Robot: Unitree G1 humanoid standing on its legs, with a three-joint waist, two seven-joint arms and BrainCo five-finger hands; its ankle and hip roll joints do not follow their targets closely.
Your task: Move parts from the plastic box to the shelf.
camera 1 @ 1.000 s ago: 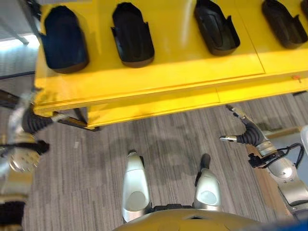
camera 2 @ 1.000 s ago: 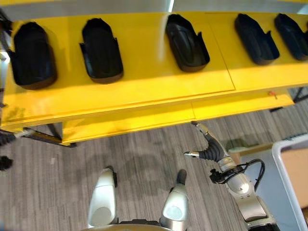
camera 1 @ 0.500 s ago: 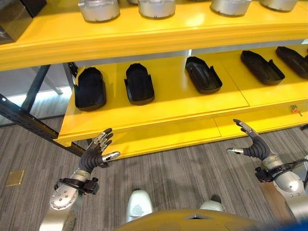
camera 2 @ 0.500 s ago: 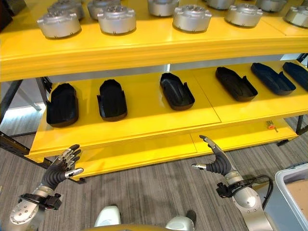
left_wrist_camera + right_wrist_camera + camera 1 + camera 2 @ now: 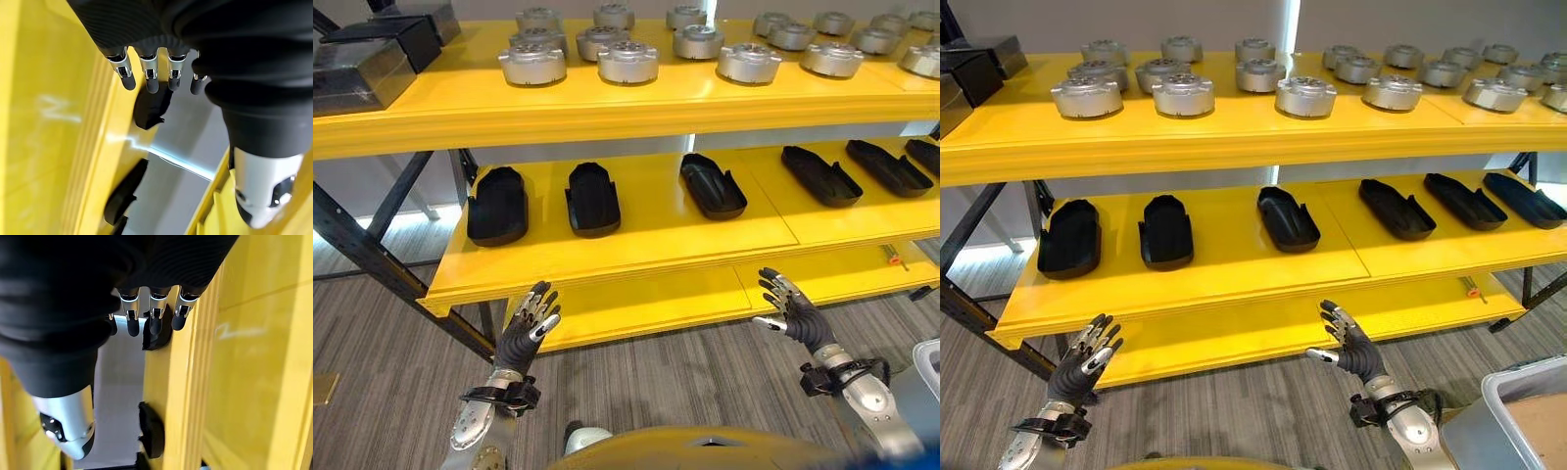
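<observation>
Both hands hang empty before the yellow shelf point(image 5: 1234, 294): the left hand point(image 5: 527, 328) and the right hand point(image 5: 793, 311) each spread straight fingers, touching nothing. Black parts point(image 5: 1288, 217) lie in a row on the lower level, silver round parts point(image 5: 1305, 96) above. The plastic box point(image 5: 1518, 411) sits at the robot's right.

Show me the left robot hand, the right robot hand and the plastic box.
left robot hand point(image 5: 524, 333), left eye view, back of the hand
right robot hand point(image 5: 1356, 352), right eye view, back of the hand
plastic box point(image 5: 1498, 397), right eye view, its grey rim
</observation>
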